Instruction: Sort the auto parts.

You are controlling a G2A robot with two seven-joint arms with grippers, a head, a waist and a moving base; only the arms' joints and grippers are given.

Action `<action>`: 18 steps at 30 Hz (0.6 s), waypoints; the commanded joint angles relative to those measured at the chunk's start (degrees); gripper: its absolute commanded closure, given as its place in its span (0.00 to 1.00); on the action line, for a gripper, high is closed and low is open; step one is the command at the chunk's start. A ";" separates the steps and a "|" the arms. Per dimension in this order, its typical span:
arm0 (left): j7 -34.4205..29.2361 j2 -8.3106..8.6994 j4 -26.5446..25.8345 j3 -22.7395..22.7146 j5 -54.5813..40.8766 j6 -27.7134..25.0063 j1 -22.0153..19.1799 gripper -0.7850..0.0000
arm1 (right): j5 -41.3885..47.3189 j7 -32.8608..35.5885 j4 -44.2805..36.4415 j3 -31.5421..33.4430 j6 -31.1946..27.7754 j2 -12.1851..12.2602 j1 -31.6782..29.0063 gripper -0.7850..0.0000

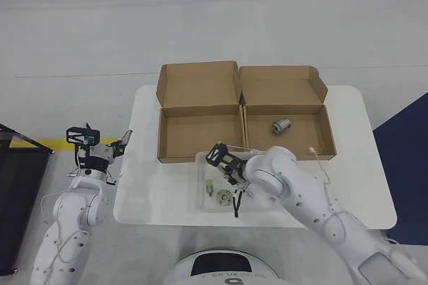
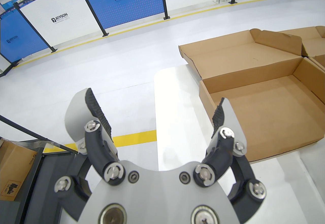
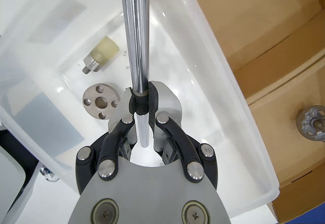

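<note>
One steel rod [image 3: 134, 19] sits clamped between the right fingers [image 3: 153, 103]; most juts beyond.

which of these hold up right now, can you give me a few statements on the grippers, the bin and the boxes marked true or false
1. The right gripper is shut on a shiny metal rod. True.
2. The left gripper holds a part. False: it is open and holds nothing.
3. A round flange with holes lies in the clear bin. True.
4. The splined part lies in the bin. False: it lies in a cardboard box beyond the bin.
</note>
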 commanded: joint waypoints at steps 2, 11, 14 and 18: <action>0.00 0.00 0.00 0.00 0.00 0.00 0.00 0.00 | -0.36 -4.42 -3.98 4.90 -1.94 1.40 -4.61 1.00; 0.00 0.00 0.00 0.00 0.00 0.00 0.00 0.00 | 4.98 -20.72 -11.70 20.42 -12.42 4.75 -18.03 1.00; 0.00 0.00 0.00 0.00 0.00 0.00 0.00 0.00 | 9.11 -26.15 -11.82 25.88 -17.58 5.59 -21.70 1.00; 0.00 0.00 0.00 0.00 0.00 0.00 0.00 0.00 | 14.09 -29.36 -10.75 30.12 -23.60 6.30 -23.99 1.00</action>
